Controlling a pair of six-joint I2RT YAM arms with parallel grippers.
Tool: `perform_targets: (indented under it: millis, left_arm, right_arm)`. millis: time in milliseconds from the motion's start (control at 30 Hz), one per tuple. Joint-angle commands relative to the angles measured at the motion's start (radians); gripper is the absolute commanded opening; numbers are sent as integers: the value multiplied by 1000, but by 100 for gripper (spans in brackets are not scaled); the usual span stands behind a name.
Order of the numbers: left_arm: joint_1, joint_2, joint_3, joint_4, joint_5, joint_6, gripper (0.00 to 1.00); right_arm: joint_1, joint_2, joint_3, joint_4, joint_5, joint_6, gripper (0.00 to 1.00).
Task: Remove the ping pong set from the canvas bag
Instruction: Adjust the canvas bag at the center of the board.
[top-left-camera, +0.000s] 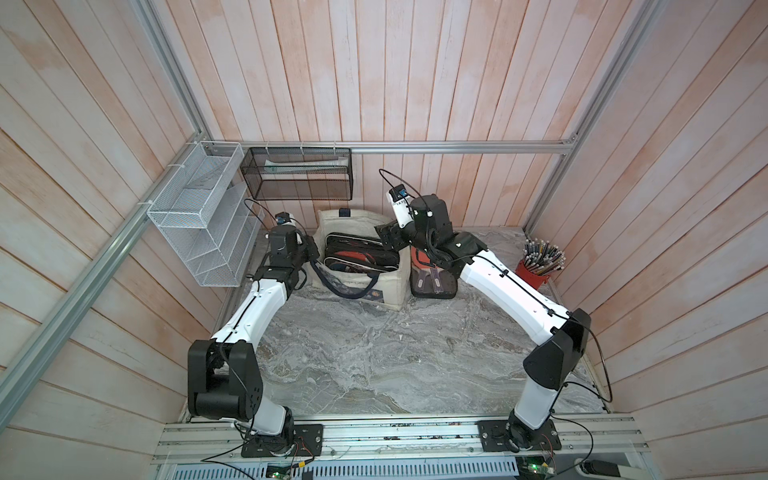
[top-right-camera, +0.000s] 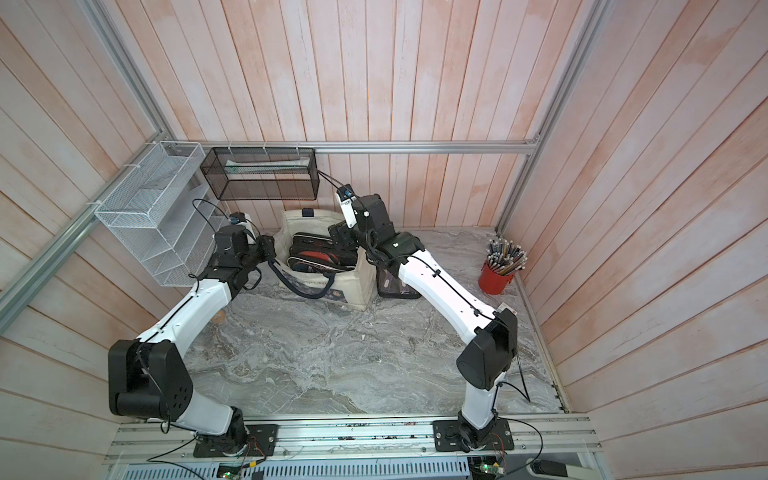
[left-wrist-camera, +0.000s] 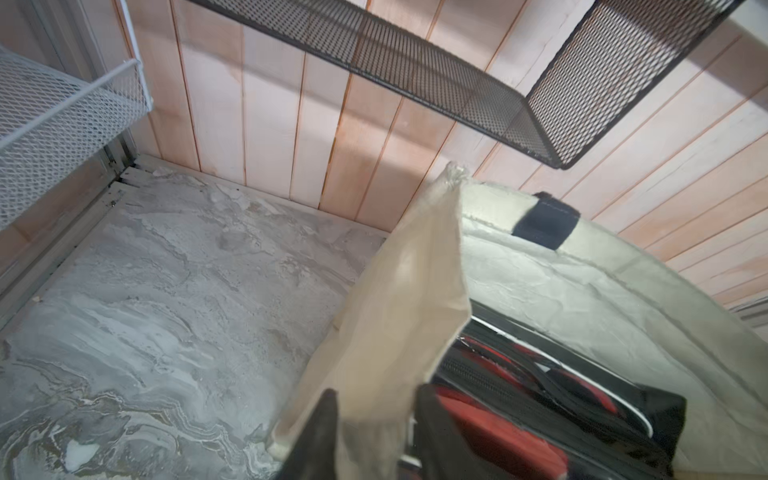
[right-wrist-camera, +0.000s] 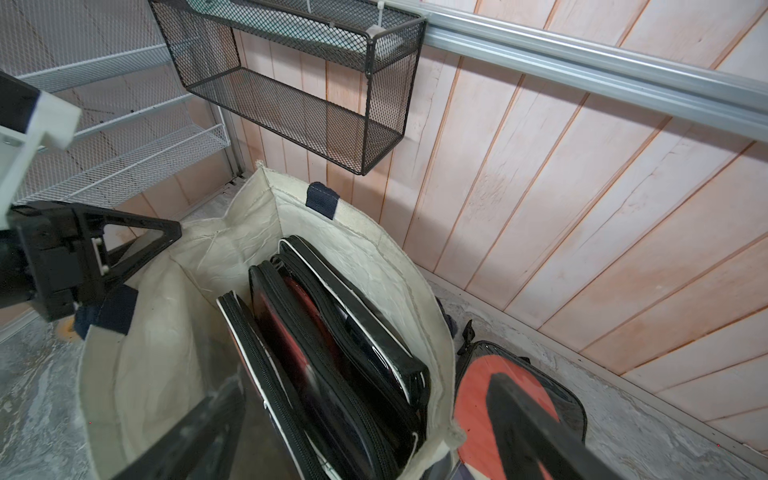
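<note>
The left tool (left-wrist-camera: 376, 395) is closing on the left wall of the bag (top-left-camera: 395, 286), with the canvas between its fingers but not yet pinched, and the mouth gapes. The bag stands at the back of the worktop (top-left-camera: 374, 353). The sets (right-wrist-camera: 332, 332), black zip cases with red bats showing, stand on edge inside it, packed toward its right wall. The right tool (right-wrist-camera: 365, 384) hangs over that side with its jaws wide and nothing in them. One finger is above the bag's inside, the other above a loose set (top-left-camera: 434, 286) out on the worktop just beside the bag.

The step in hand looks like the reach for a case in the bag. To do it well, turn the right tool so its jaws span one case's thin edge rather than the bag's wall. Then sink past the zip, close firmly and lift straight up while the left pinch holds the bag down. The likely faults are snagging the navy handles (right-wrist-camera: 322, 199) or dragging two cases up together.
</note>
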Motion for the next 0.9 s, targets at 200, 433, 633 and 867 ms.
perform_targets:
  millis: [200,433,633,867]
  left_arm:
    - [5,-128,-158,51,17,-31,0]
    - [4,-195,-297,114,18,-42,0]
    - [4,-188,-334,156,36,-48,0]
    - [5,-183,-342,185,41,-53,0]
  right_arm:
    - [38,54,64,-91,-74,-41,91]
    - [85,96,44,-130,-113,-66,91]
    - [122,133,27,-157,-121,-122,81]
    - [135,231,78,-206,-124,-164,74]
